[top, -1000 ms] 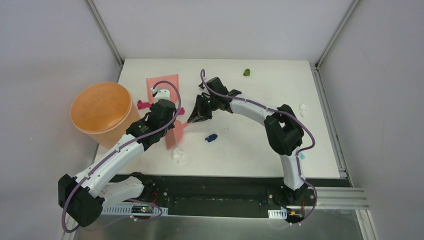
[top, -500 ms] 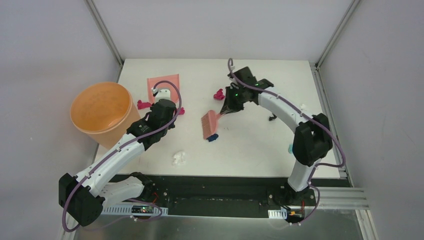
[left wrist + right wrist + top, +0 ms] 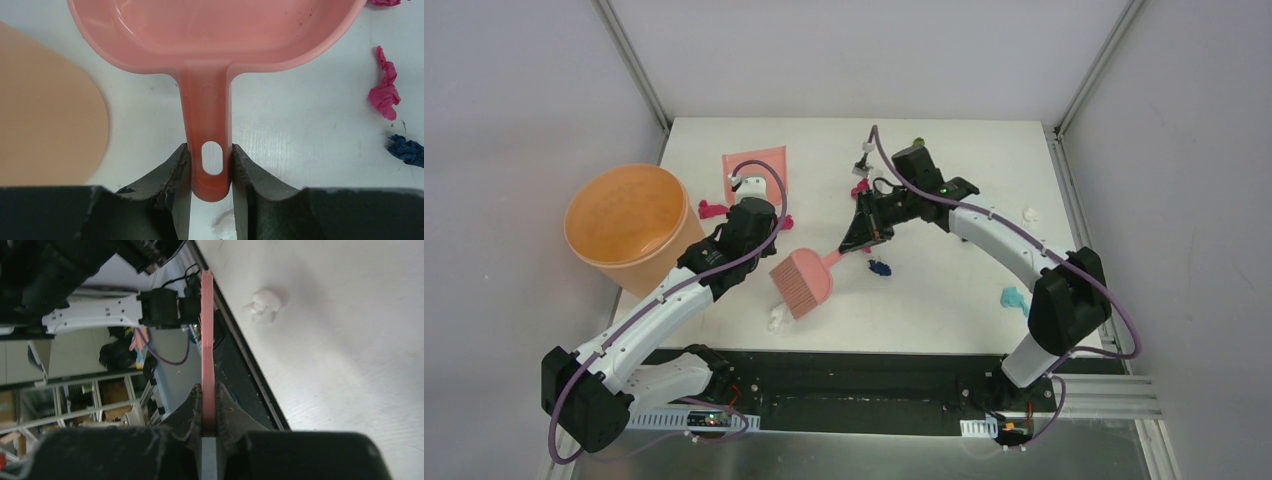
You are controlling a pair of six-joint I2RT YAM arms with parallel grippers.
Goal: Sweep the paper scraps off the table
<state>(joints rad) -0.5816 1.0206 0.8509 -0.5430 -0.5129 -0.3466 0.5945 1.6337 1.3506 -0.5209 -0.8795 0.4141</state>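
My left gripper (image 3: 752, 207) is shut on the handle of the pink dustpan (image 3: 754, 170), which is held tilted over the table (image 3: 944, 310). In the left wrist view the gripper (image 3: 210, 160) clamps the dustpan (image 3: 215, 30) handle. My right gripper (image 3: 861, 232) is shut on the handle of the pink brush (image 3: 802, 283), whose head hangs over the near middle. Paper scraps lie scattered: magenta ones (image 3: 712, 209) (image 3: 860, 190), dark blue (image 3: 880, 267), white (image 3: 778, 318) (image 3: 1030, 214), teal (image 3: 1014, 298). The right wrist view shows the gripper (image 3: 208, 425), the brush (image 3: 207, 340) edge-on and a white scrap (image 3: 265, 304).
A big orange bucket (image 3: 629, 222) stands off the table's left edge; it also shows in the left wrist view (image 3: 45, 110). A magenta scrap (image 3: 385, 92) and a dark blue scrap (image 3: 407, 150) lie right of the dustpan handle. Metal frame posts stand at the back corners.
The right arm swung right, then back toward the middle, and the brush head now hangs lower left. The dark blue scrap has shifted right. The left arm and dustpan have not moved.
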